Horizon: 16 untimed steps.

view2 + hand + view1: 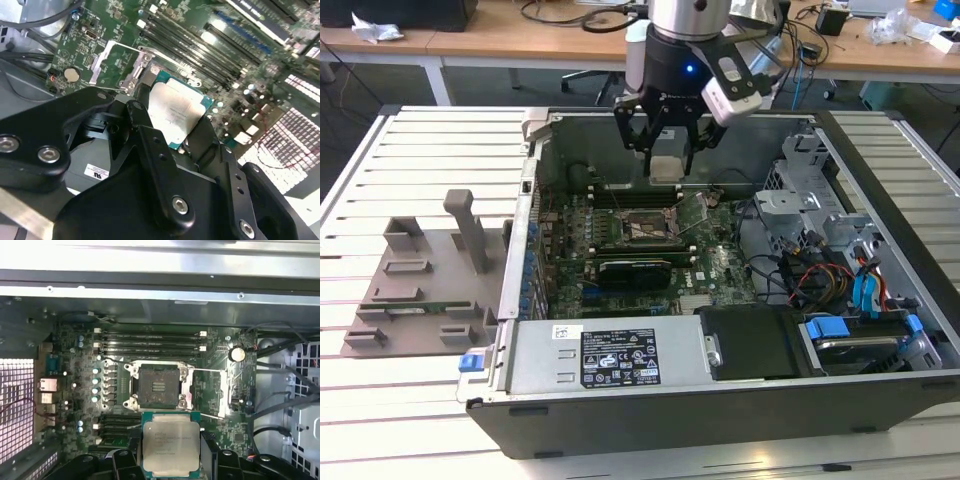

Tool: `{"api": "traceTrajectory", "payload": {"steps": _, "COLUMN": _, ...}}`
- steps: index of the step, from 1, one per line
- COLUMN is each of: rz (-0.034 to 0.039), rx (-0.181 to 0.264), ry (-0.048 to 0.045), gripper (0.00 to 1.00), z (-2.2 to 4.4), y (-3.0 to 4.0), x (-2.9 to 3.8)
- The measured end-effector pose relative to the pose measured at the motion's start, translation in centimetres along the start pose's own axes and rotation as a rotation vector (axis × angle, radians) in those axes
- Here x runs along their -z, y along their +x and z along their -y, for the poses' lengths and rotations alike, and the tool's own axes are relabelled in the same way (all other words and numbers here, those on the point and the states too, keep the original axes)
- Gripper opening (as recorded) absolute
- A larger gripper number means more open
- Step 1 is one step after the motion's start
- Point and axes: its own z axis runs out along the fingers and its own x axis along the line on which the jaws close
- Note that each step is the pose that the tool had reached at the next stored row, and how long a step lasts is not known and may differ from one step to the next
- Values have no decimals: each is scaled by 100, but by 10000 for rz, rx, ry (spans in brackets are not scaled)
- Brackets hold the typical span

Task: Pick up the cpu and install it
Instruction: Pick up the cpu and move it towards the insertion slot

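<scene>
We are seeing the arm's fingers (643, 135) hanging over the open computer case (720, 415), closed partway onto the cpu (666, 168); they are pinching it by two opposite edges, one finger on each side, with its silvery top plate lying flat between them. In both wrist views the cpu (171, 445) (177, 112) is sitting squarely between the black fingers (125, 462) (150, 145), touching both; it is hanging above the green motherboard (75, 400), not seated. The socket (157, 386) is lying bare, its frame folded open beside it; in the exterior view the cpu is showing at about twelve o'clock of the socket (645, 228). A grey fixture (420, 290) is resting on the slatted surface (420, 150) at nine o'clock of the case.
</scene>
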Motion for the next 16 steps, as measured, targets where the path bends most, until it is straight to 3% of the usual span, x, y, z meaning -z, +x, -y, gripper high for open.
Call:
{"api": "traceTrajectory", "payload": {"steps": 5, "rz": -1, "rx": 3, "ry": 15, "gripper": 55, "z": -76, "y": -3, "x": -100}}
{"api": "traceTrajectory", "payload": {"steps": 6, "rz": -3, "rx": 5, "ry": 87, "gripper": 55, "z": -112, "y": -5, "x": -132}}
{"api": "traceTrajectory", "payload": {"steps": 8, "rz": -11, "rx": 1, "ry": 350, "gripper": 55, "z": -186, "y": -7, "x": -160}}
{"api": "traceTrajectory", "payload": {"steps": 10, "rz": -16, "rx": 3, "ry": 473, "gripper": 55, "z": -238, "y": -9, "x": -193}}
{"api": "traceTrajectory", "payload": {"steps": 13, "rz": -15, "rx": 8, "ry": 473, "gripper": 55, "z": -246, "y": -10, "x": -236}}
{"api": "traceTrajectory", "payload": {"steps": 16, "rz": -16, "rx": 5, "ry": 473, "gripper": 55, "z": -246, "y": -9, "x": -236}}
